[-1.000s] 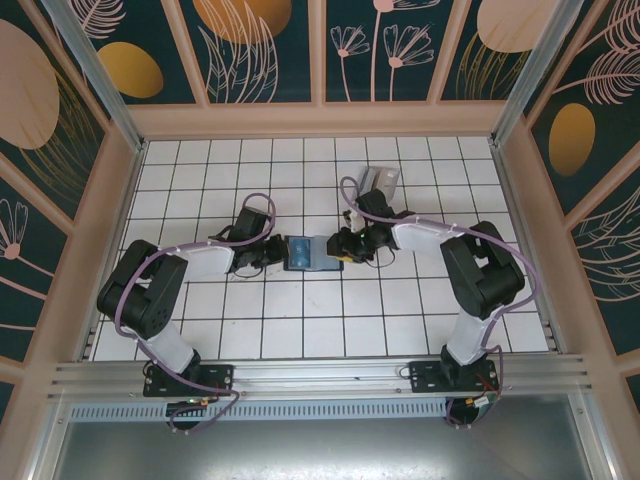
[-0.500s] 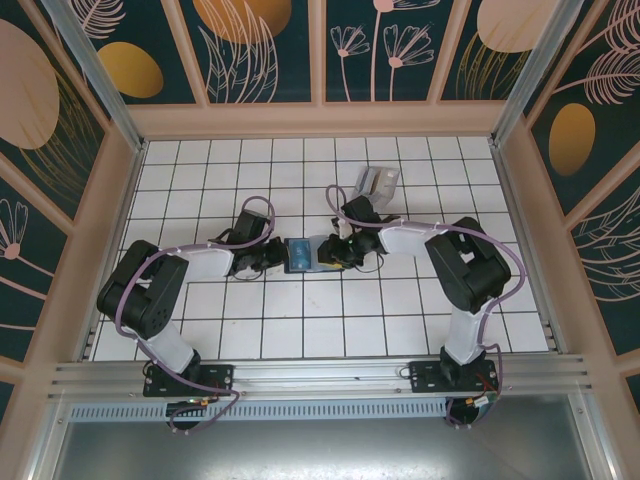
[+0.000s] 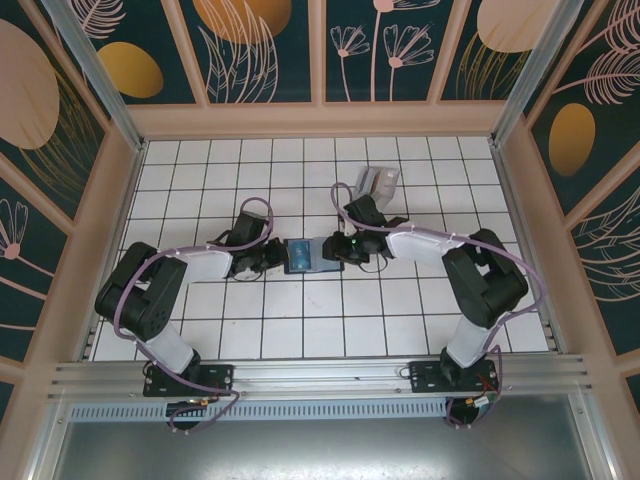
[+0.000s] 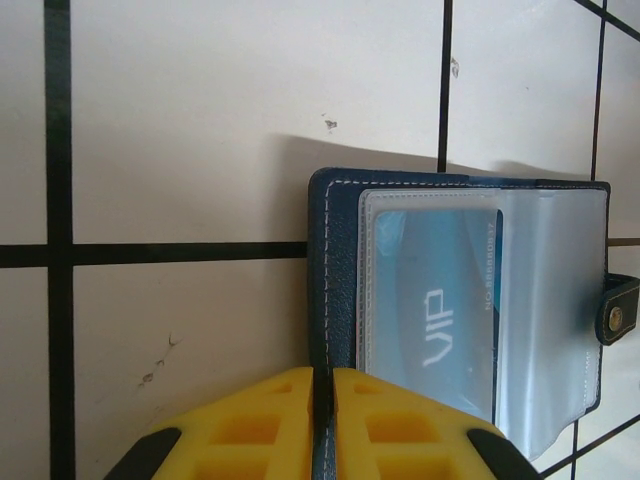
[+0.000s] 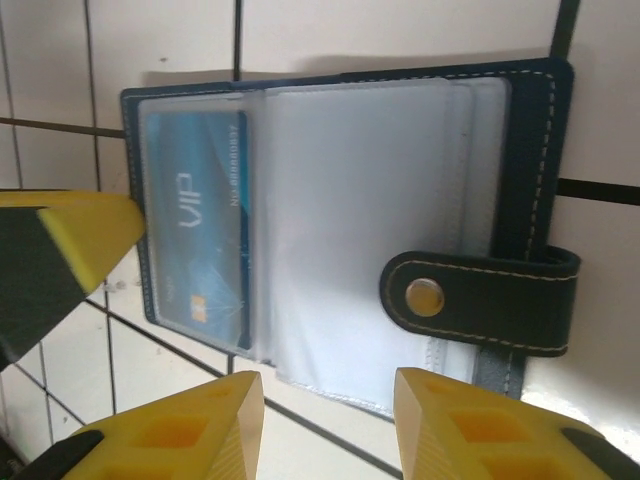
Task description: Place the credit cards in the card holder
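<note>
Slippage is the main worry: the left gripper is clamped shut on just the thin navy edge of the holder, and so narrow a bite could let go if the far side is tugged or pushed. The holder lies open and flat on the bench, between the two arms, with its clear sleeves facing up and a blue card marked VIP seated in the sleeve nearest the left gripper. The right gripper hangs low at the side where the strap lies, jaws apart and holding nothing I can see, the loose lower edge of a sleeve just at the gap between them. If those jaws close on that flimsy plastic and lift, the sleeve may crumple or drag the whole holder out of the left pinch. The strap lies across the cover's edge and, if nudged, could flop over the sleeves and block an opening. Any card fed in at a tilt would likely catch on a sleeve lip and shove the holder along the slick tiles. The two grippers are close together, so a careless reach could knock one against the other. A clear tray stands further back; what it holds is too small to tell
</note>
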